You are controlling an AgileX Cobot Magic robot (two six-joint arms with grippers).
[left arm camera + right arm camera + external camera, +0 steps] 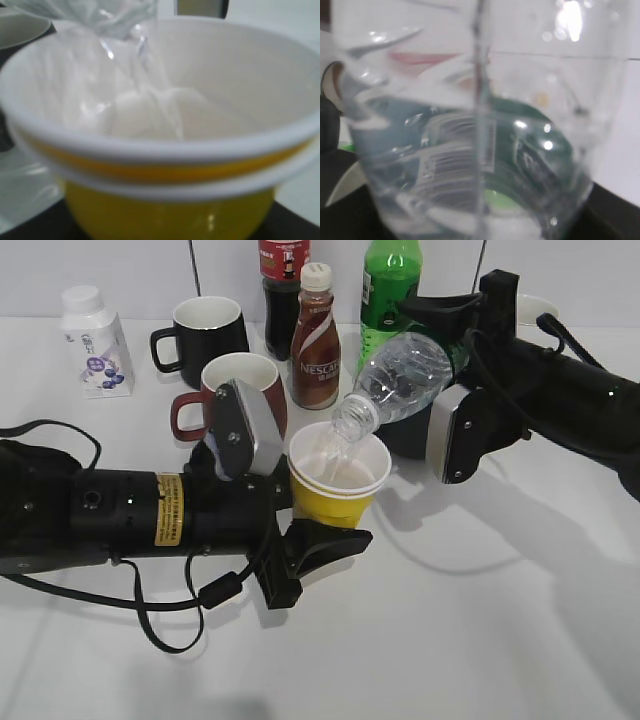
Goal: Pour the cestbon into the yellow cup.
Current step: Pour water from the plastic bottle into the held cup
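The yellow cup [337, 483], two nested cups with white rims, is held up off the table and fills the left wrist view [165, 200]. My left gripper [300, 512] is shut on its sides. The cestbon [403, 375], a clear bottle with no cap, is tilted with its mouth over the cup's rim, and water streams into the cup. My right gripper [430, 405] is shut on the bottle's lower body. In the right wrist view the bottle [470, 150] fills the frame, its dark green label and barcode showing. Both sets of fingertips are hidden in the wrist views.
Behind the cup stand a red mug [225, 390], a black mug [205, 335], a brown Nescafe bottle [316, 340], a dark cola bottle [283, 290] and a tall green soda bottle [390, 285]. A small white milk bottle [95, 345] stands at the back left.
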